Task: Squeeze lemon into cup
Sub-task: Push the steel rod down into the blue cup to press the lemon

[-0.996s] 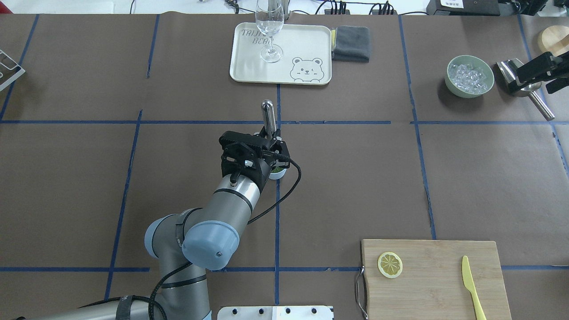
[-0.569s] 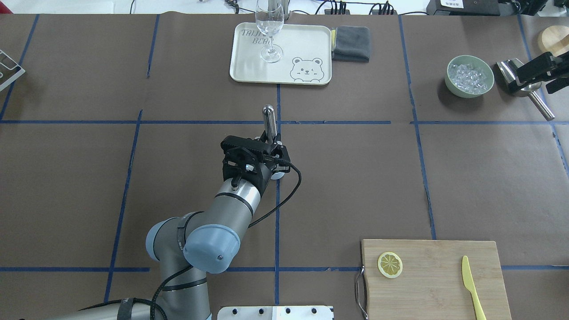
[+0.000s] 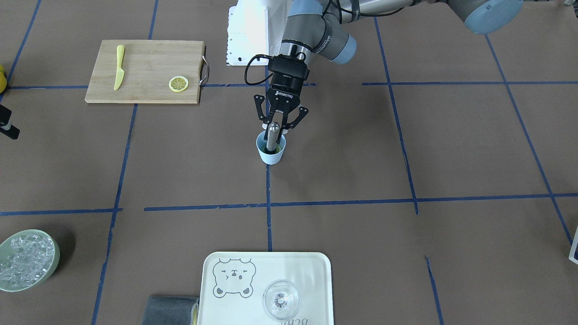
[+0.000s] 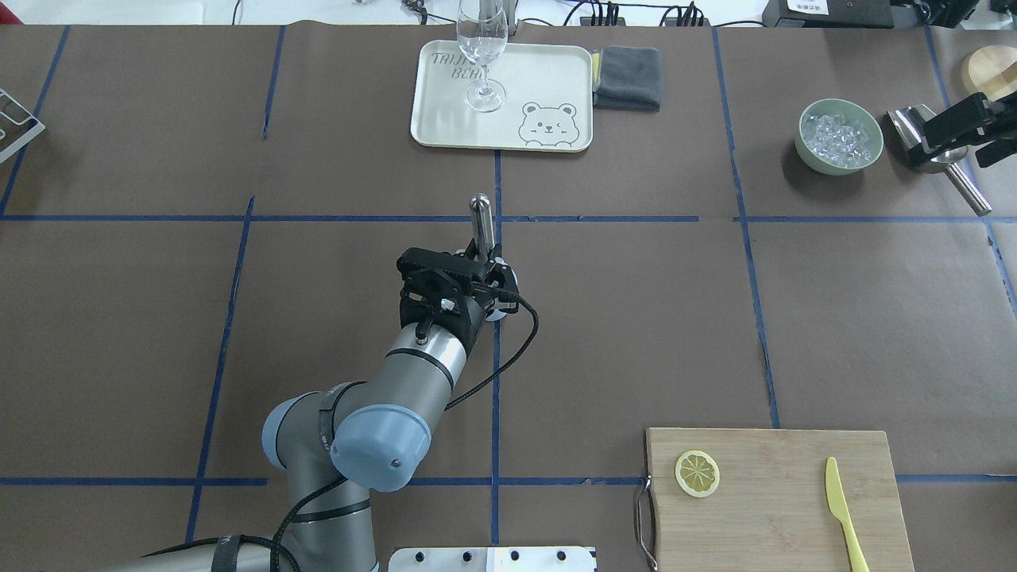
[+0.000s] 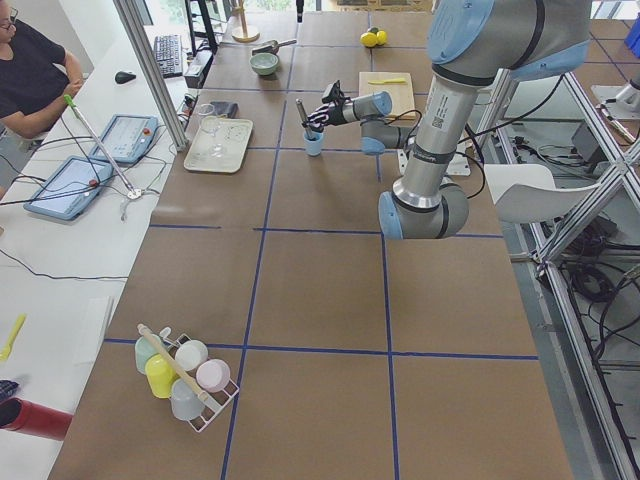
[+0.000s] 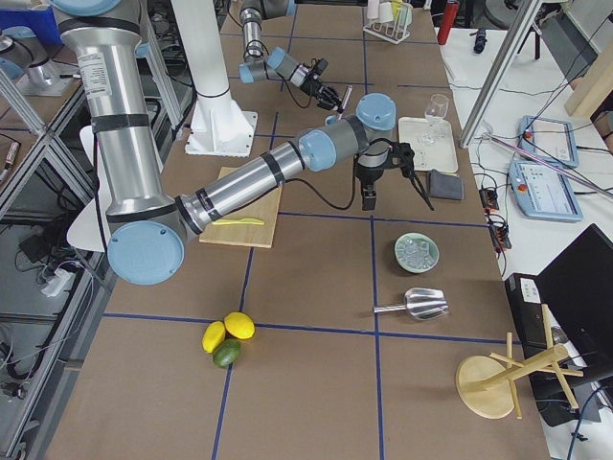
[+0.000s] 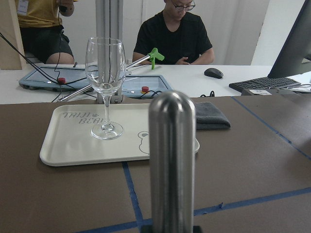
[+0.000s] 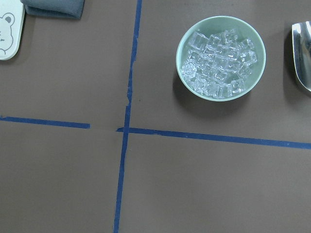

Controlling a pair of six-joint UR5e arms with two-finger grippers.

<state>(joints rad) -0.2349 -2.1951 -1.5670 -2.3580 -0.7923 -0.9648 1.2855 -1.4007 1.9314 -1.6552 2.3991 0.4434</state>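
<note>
At frame centre the left gripper (image 3: 273, 125) is clamped on a metal rod (image 3: 271, 137) standing in the light cup (image 3: 270, 156); upper left, the soft, probably slippery lemon slice (image 3: 178, 83), best pinched across its rind, lies on the board (image 3: 149, 63).

The upright light-blue cup (image 3: 270, 156) stands mid-table, yellow-green lemon (image 3: 279, 148) inside.

overhead: cup (image 3: 271, 155) nearly all hidden beneath left gripper (image 4: 484, 256). lower end of rod (image 3: 272, 134) and cup contents below the fingers unreadable. right gripper (image 4: 941, 131) cut by edge, jaws unclear.
</note>
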